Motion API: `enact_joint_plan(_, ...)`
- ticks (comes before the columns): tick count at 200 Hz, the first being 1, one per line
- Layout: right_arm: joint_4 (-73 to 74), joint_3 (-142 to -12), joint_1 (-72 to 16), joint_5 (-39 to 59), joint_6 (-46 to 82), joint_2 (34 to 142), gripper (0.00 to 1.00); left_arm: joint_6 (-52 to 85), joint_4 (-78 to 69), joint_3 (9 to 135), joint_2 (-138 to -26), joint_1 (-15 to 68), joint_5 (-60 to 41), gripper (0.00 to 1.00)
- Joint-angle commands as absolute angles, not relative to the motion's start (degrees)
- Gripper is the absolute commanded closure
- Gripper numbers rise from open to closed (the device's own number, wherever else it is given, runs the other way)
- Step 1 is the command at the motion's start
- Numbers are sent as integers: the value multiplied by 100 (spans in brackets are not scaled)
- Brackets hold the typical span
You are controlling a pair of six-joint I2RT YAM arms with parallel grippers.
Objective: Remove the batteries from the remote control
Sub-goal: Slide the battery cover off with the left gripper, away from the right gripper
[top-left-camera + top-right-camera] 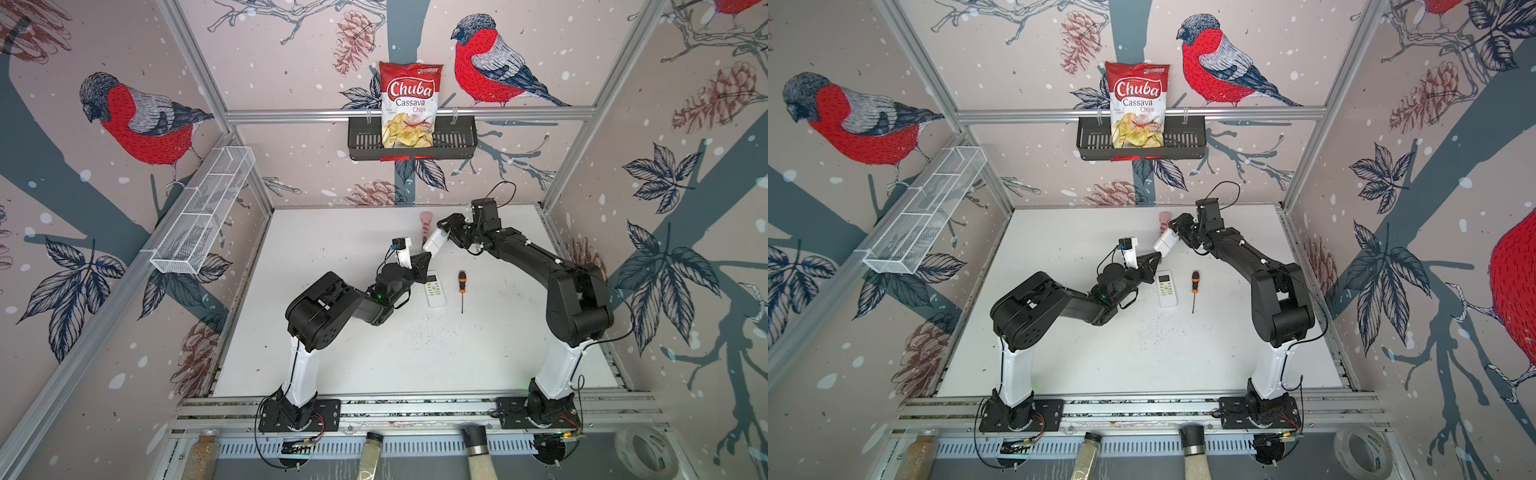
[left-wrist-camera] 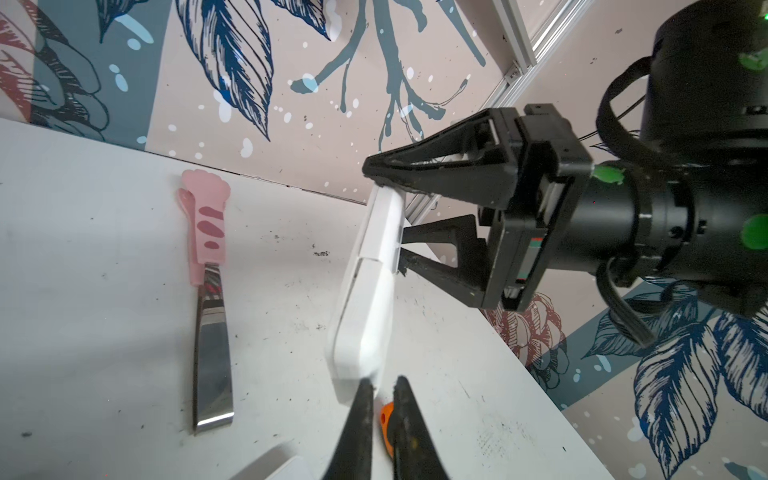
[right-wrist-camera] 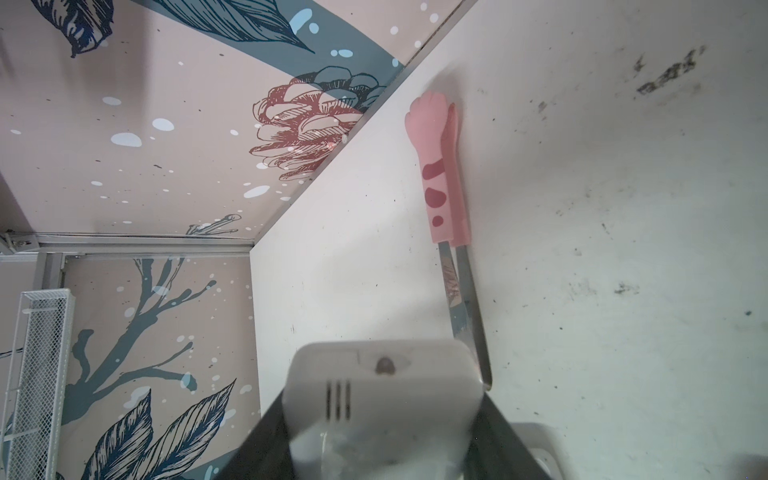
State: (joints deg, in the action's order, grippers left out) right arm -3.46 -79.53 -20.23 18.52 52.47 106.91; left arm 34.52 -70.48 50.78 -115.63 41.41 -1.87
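I have the remote control up off the table, toward the back and near the middle, tilted with one end high and the other slanting down toward my left arm. The right gripper is clamped across the upper part, one finger on each broad face, and that grip alone carries it.

In the left wrist view the remote control is a slim white slab with rounded corners, and a seam crosses the body partway along. In the right wrist view its end face is pale grey-white, with three short dark slots and a small dark oval beside them. I cannot tell from these views whether the batteries are inside.

The left gripper sits at the lower end with its jaws drawn almost together, only a sliver of gap between them. One fingertip lies against the remote's bottom corner. I cannot tell whether it pinches any of it.

A second remote, white with a small screen and buttons, lies flat below the raised one. The orange-and-black screwdriver lies just beside it. Pink paw-handled tongs lie farther back on the table.
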Motion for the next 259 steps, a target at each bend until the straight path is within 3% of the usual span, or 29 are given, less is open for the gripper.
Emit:
enact_joint_plan(1,-228,-7972,-2022,1881,5229,10714,96,3454,-7328,5197,-11599,4183,-373,87)
enact_joint_plan(46,-237,-7980,-1997,1902,5211,10747,96,3410,-7242,5303,-11616,4263,-369,86)
enact_joint_plan(53,-237,-7980,-1995,1901,5205,10740,96,3419,-7251,5245,-11587,4263,-303,80)
enact_joint_plan(69,-246,-7980,-1988,1890,5203,10731,96,3375,-7129,5130,-11487,4263,-63,54)
enact_joint_plan(82,-242,-7980,-1993,1890,5199,10731,96,3345,-6841,5099,-11394,4260,197,42)
enact_joint_plan(116,-206,-7954,-1997,1899,5216,10731,96,3330,-6725,4896,-11263,4356,722,35)
enact_joint_plan(189,-199,-7893,-2059,1875,5228,10644,96,3444,-5987,5572,-11607,4403,872,37)
enact_joint_plan(210,-188,-7871,-2065,1865,5227,10611,96,3445,-5675,5814,-11684,4403,938,47)
enact_joint_plan(239,-193,-7857,-2057,1862,5212,10582,96,3454,-5570,5890,-11708,4403,960,68)
enact_joint_plan(259,-185,-7840,-2024,1875,5208,10582,96,3480,-5683,5772,-11668,4403,936,74)
